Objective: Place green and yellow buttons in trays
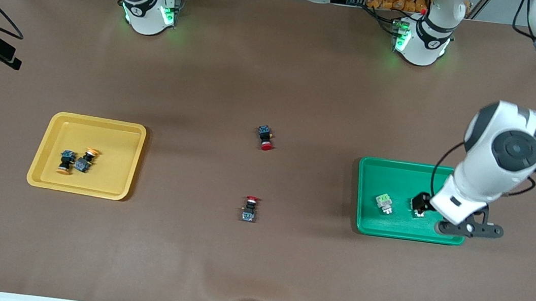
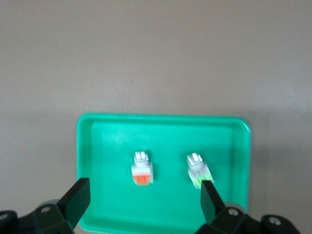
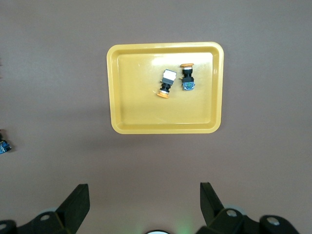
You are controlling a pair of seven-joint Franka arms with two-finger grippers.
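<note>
The left gripper hangs over the green tray, at the tray's end toward the left arm's side of the table. In the left wrist view its fingers are spread wide with nothing between them. In the front view the wrist housing covers most of the gripper and the tray corner beneath it.

Two buttons, one green-faced and one orange-faced, lie in the green tray, apart from each other. The first button lies fully exposed in the front view. The second button is largely hidden there by the left gripper; the left wrist view shows it in full. The first button's underside shows a green patch in that view.

The right gripper appears at the left edge of the front view and in the right wrist view, fingers spread and empty, high above the table and looking down on the yellow tray. The right arm waits.

In the yellow tray, two yellow buttons lie just beside each other.

Two red-capped switches lie on the bare brown table between the trays, well apart from one another.

No legible writing or brand marks are visible on any item.
</note>
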